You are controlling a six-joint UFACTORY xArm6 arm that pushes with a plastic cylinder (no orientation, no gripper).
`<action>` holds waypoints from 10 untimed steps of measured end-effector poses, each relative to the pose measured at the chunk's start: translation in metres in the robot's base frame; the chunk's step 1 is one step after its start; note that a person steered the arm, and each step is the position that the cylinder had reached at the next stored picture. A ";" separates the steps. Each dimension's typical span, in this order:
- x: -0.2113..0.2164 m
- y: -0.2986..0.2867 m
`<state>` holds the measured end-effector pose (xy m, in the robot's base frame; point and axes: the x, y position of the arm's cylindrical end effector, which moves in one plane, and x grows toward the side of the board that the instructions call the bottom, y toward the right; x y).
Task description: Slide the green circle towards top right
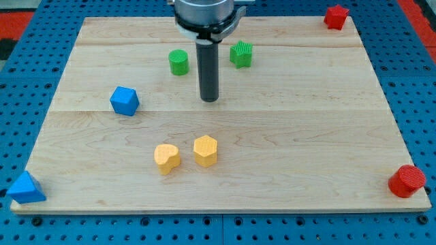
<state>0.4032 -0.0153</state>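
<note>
The green circle (178, 62) stands on the wooden board (286, 129) near the view's top, left of centre. My tip (210, 99) rests on the board below and to the right of the green circle, a short gap apart from it. A green star-shaped block (241, 54) stands to the upper right of my tip. The rod rises from the tip to the arm's grey mount at the view's top edge.
A blue cube sits at the left. A yellow heart (167, 158) and a yellow hexagon (205, 150) sit at lower centre. A blue triangle (25, 188) is at the bottom left corner, a red circle (407, 181) at bottom right, a red star (335, 16) at top right.
</note>
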 end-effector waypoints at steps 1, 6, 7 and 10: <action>-0.021 0.000; -0.067 -0.058; -0.066 -0.072; -0.084 -0.080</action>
<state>0.3196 -0.0951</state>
